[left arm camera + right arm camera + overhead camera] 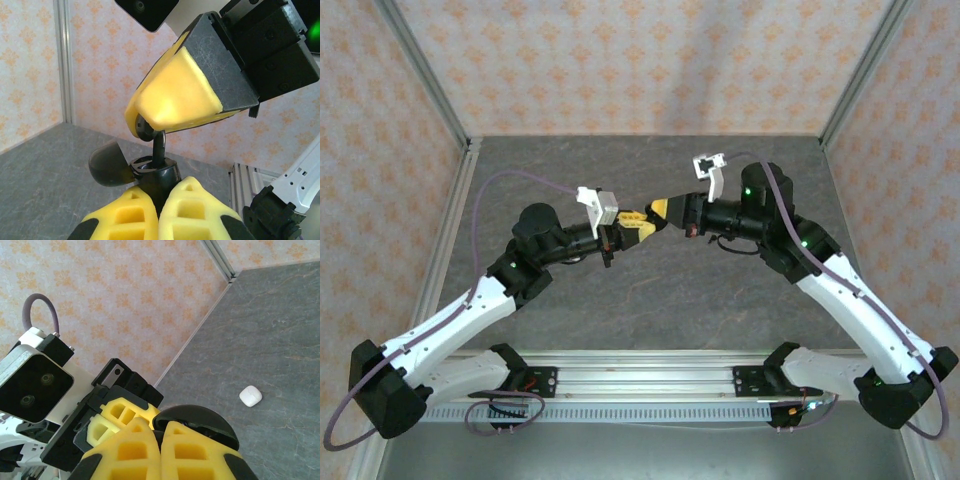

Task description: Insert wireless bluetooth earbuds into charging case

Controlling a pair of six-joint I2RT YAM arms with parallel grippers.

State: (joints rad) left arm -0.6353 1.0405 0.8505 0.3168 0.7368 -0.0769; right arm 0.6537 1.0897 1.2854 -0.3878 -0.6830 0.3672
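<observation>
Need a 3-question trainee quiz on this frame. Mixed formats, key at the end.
1. True or false: the left gripper is shut on the open black plastic charging case.
2. What does the right gripper hold at that case's opening? A) a white earbud; B) a black stemmed earbud; C) nothing.
3. Fill in: the small white rounded object lies on the grey ____, apart from both grippers.

Key: 1 true. 2 B; its stem points down into the case. 3 table.
</observation>
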